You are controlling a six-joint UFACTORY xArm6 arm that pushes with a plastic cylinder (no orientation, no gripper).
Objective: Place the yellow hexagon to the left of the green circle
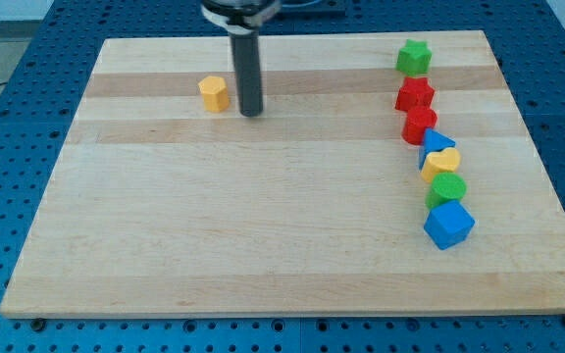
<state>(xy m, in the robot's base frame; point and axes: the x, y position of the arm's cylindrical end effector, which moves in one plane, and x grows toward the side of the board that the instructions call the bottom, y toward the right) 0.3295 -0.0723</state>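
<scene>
Sitting just right of the yellow hexagon point(214, 94), my tip point(252, 113) doesn't quite touch it, near the table's point(263, 235) top-left. No gripper here, just a rod, its top cropped off. The green circle point(448, 188) is far right, wedged in a block column, partly overlapped.

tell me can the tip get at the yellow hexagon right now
Probably yes: my tip stands just to the view's right of the yellow hexagon, with bare board and no other block between them.
</scene>
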